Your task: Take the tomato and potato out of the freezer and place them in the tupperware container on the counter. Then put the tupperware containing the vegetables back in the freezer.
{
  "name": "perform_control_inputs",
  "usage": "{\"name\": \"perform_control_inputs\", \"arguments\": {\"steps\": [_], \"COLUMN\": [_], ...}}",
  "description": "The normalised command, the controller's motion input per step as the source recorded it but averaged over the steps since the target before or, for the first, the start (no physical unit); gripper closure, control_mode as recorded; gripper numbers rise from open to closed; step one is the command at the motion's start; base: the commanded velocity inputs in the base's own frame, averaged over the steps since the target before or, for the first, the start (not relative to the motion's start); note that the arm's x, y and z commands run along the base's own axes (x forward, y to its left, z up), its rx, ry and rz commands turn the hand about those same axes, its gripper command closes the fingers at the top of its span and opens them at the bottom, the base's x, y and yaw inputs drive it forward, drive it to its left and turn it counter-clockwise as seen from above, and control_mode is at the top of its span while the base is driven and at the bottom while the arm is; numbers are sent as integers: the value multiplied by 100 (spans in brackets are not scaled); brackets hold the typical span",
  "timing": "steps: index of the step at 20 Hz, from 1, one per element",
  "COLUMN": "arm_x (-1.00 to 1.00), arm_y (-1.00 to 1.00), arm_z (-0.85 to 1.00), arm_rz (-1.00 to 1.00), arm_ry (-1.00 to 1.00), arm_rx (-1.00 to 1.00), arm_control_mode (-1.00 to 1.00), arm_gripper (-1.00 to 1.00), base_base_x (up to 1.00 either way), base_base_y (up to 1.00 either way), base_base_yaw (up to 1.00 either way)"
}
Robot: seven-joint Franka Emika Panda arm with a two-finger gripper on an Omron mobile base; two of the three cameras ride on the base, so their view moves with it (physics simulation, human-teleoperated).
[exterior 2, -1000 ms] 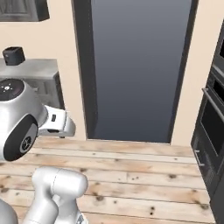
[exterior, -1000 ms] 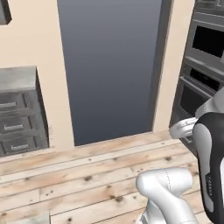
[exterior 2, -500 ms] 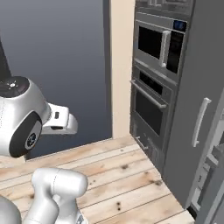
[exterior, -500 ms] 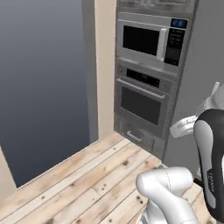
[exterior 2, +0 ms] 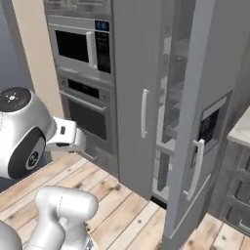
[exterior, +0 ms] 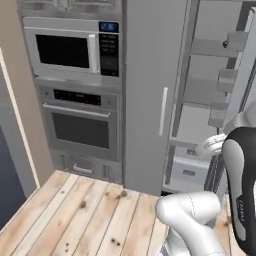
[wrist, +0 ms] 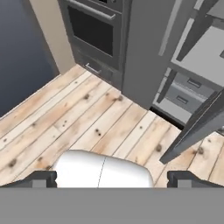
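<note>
Grey freezer [exterior: 150, 100] now sits in front of the base, right-hand door swung open, grey shelves [exterior: 210, 92] and door racks exposed; a second ago both base views faced a dark doorway, so the base has turned, nothing in the scene moved. Tomato and potato too small or hidden to pick out on the shelves. Microwave [exterior: 67, 50] and wall oven [exterior: 80, 127] stand just left of it. Gripper [wrist: 112, 177] is spread fully wide, empty, tucked low over wood floor [wrist: 65, 118]. Judgement: approach stage, reaching inside is next.

Grey freezer [exterior: 150, 95], right door ajar
</note>
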Motion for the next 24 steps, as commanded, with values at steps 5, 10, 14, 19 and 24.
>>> {"name": "perform_control_inputs", "arguments": {"steps": [5,10,14,19,24], "arm_x": [0,0,0,0,0], "arm_y": [0,0,0,0,0], "arm_z": [0,0,0,0,0], "arm_rz": [0,0,0,0,0], "arm_ry": [0,0,0,0,0], "arm_rx": [0,0,0,0,0], "arm_control_mode": [100,100,100,100,100], "arm_gripper": [-100,-100,-100,-100,-100], "base_base_x": [75,37,43,92,100], "base_base_y": [74,70,12,26,6], "base_base_yaw": [-42,-38,-57,-47,-24]}}
